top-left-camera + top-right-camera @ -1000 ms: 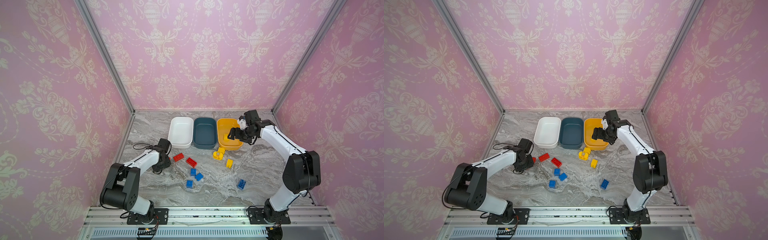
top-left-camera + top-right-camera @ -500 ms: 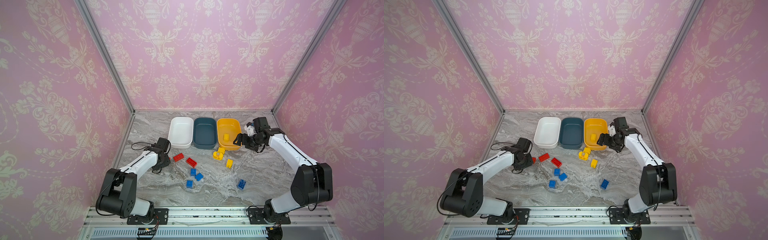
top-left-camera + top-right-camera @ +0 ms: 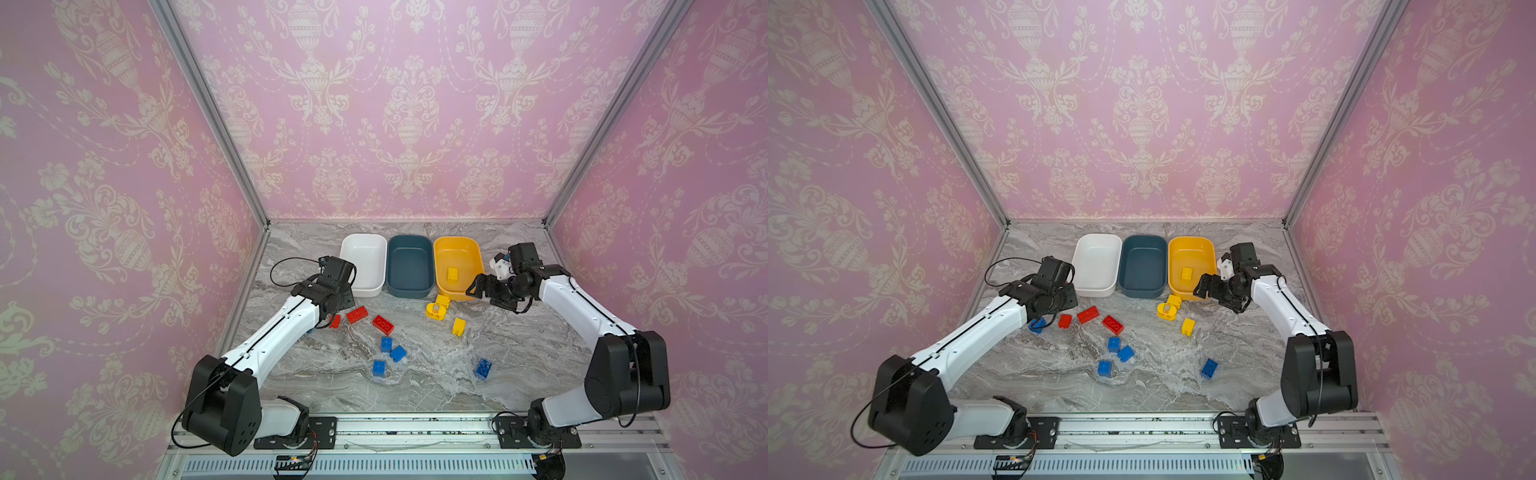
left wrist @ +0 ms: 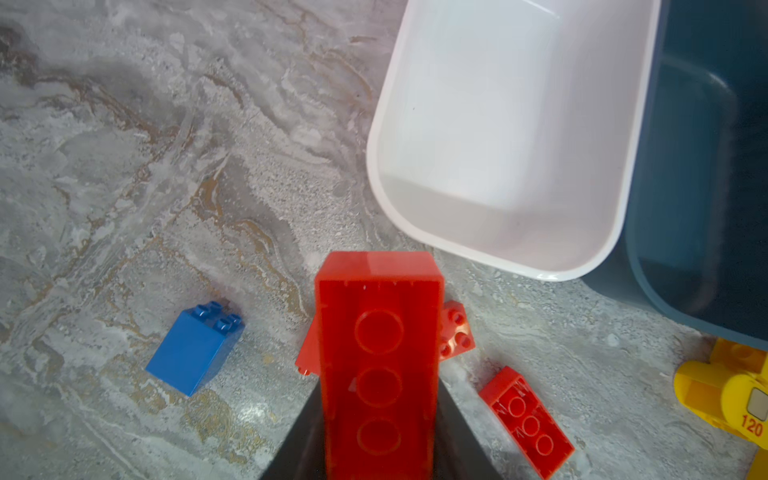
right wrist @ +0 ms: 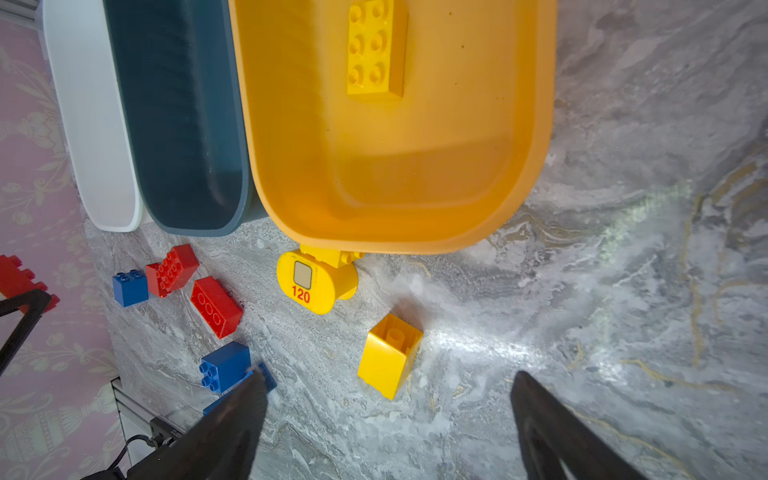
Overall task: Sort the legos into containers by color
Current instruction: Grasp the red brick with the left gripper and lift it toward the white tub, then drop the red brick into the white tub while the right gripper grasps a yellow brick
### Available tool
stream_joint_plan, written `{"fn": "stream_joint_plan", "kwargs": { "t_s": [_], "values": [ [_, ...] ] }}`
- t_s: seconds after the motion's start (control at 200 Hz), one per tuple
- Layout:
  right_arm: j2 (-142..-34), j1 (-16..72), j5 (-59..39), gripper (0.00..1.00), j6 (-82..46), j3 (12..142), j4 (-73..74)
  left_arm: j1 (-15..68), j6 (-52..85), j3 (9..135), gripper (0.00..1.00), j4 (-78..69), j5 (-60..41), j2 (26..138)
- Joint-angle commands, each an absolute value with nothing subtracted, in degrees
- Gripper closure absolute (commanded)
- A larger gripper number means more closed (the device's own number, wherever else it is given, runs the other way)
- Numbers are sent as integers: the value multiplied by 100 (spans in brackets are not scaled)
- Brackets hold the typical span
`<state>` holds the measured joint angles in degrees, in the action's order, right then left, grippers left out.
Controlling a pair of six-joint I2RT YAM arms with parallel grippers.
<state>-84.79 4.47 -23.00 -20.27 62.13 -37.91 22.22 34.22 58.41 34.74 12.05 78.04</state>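
sorting at an early stage, with most of the work judged to remain. the yellow tub point(image 3: 457, 253) holds one flat yellow brick point(image 3: 452, 273). the white tub point(image 3: 363, 262) and the teal tub point(image 3: 409, 266) are both empty.

the left gripper point(image 4: 379, 386) is pinched on a long red brick point(image 4: 378, 332), whose hollow underside faces the wrist camera. the brick is held above the table point(image 3: 332, 382), just short of the white tub's near rim. it is judged to be bound for that tub, the only one with no matching colour.

the right gripper point(image 3: 478, 287) is spread wide and carries nothing, hanging beside the near corner of the yellow tub.

left on the table:
- three red bricks point(image 3: 383, 324) near the left gripper
- five blue bricks point(image 3: 1113, 344), scattered from under the left arm to the near right
- three yellow pieces close to the yellow tub: a rounded yellow piece point(image 3: 436, 310) marked 120, a small one touching it, and a tipped yellow brick point(image 3: 458, 326)
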Motion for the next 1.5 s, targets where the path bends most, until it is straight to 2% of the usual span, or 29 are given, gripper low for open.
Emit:
{"fn": "stream_joint_plan", "kwargs": {
  "t_s": [0.0, 0.35, 0.786, 0.841, 0.991, 1.096, 1.216, 1.491],
  "values": [
    [-8269, 440, -2392, 7, -2120, 6135, -3776, 2320, 2902, 6178, 76, 3343, 1297, 8099],
    [-8084, 475, -2284, 7, -2066, 6120, -3898, 2303, 1849, 7352, 78, 2973, 806, 9440],
    [-8142, 784, -2077, 7, -2163, 6018, -3885, 1855, 1699, 7797, 78, 2652, 25, 10418],
    [-8172, 824, -2045, 7, -2184, 6006, -3876, 1854, 1702, 7795, 75, 2586, 10, 10439],
    [-8200, 968, -1835, 7, -2333, 5952, -3856, 1847, 1714, 7830, 52, 2579, 11, 10487],
    [-8178, 1093, -1641, 6, -2502, 5879, -3816, 1846, 1688, 7773, 42, 2536, 44, 10443],
    [-8152, 1215, -1416, 6, -2685, 5801, -3813, 1846, 1686, 7694, 36, 2471, 0, 10367],
    [-8089, 1625, -836, 6, -3108, 5734, -3814, 1801, 1881, 7271, 29, 2101, -329, 9975]
  ]
}}
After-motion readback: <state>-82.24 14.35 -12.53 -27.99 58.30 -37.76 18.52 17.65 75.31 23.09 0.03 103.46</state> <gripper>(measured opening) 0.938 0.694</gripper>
